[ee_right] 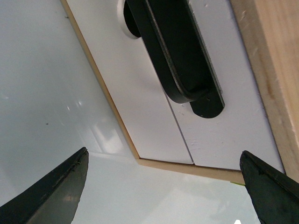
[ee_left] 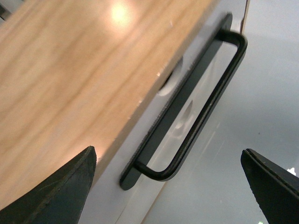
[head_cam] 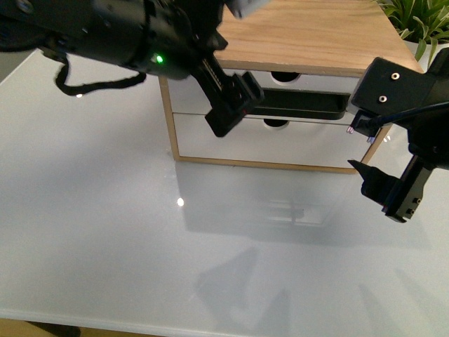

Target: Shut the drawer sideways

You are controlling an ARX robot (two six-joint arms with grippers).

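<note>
The drawer [head_cam: 319, 83] is the upper one in a small wooden cabinet [head_cam: 309, 31], with a white front, a half-round notch and a long black bar handle [head_cam: 302, 105]. Its front sits about level with the cabinet's front. My left gripper [head_cam: 237, 104] is open in front of the handle's left end and touches nothing. The left wrist view shows the handle [ee_left: 205, 107] between the open fingers [ee_left: 70, 182]. My right gripper [head_cam: 384, 193] is open, low by the cabinet's right front corner. The right wrist view shows the handle's end [ee_right: 182, 70] and the drawer front [ee_right: 233, 130].
A second white drawer [head_cam: 231, 144] without a black handle sits below it. The cabinet stands on a glossy white table [head_cam: 105, 210]. A green plant [head_cam: 414, 21] is at the back right. A black cable [head_cam: 91, 84] hangs from the left arm.
</note>
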